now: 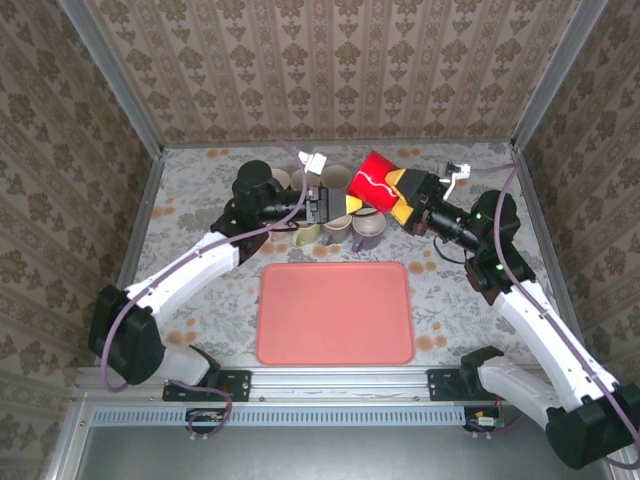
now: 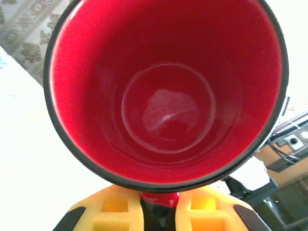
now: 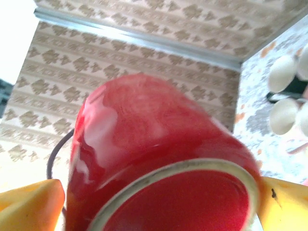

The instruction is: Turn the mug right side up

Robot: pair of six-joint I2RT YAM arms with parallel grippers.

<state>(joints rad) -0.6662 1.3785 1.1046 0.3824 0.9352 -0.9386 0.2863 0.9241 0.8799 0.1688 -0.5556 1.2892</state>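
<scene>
Best to stay high above the pink tray (image 1: 335,312) and roll the wrist slowly until the mouth faces up, keeping the grip firm. Holds the red mug (image 1: 368,180) tilted in the air, clamped in the left pincer, mouth nearest its wrist. Points base-first at the right pincer just beside it; cannot tell whether that one is open or closed.

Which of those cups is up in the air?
The red mug, gripped by the left end effector; the other cups sit on the table.
</scene>
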